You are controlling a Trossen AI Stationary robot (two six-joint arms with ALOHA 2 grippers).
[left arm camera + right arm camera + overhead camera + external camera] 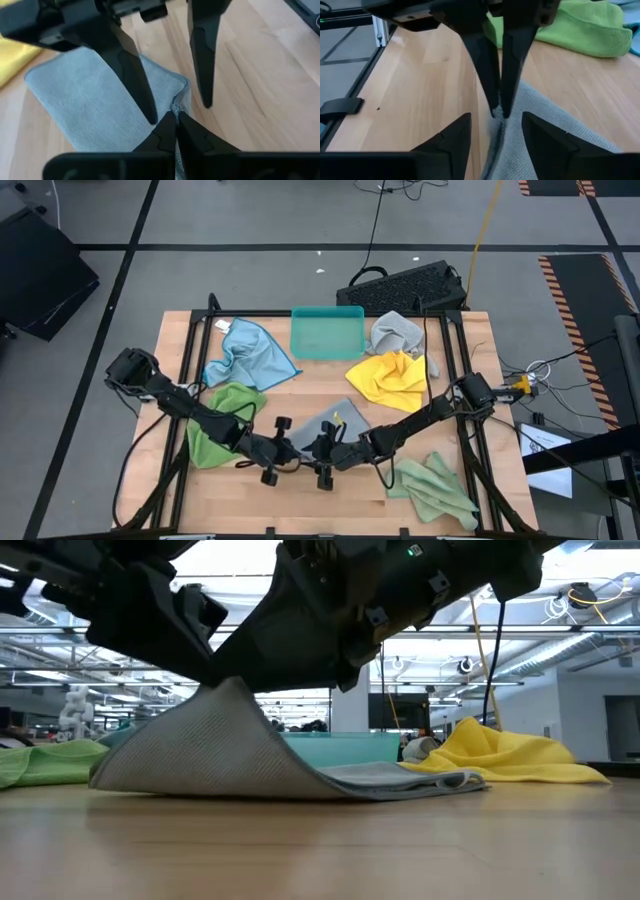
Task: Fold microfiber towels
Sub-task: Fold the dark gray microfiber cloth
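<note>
left wrist view: left end effector (172, 120) pinched on grey towel (95, 107) corner, right end effector (496, 131) agape

Grey towel (330, 423) near edge hidden under both tools in high view; low view crops arms

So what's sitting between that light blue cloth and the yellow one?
In the high view, the teal tray lies between the light blue towel and the yellow towel, nearer the table's far edge.
</note>
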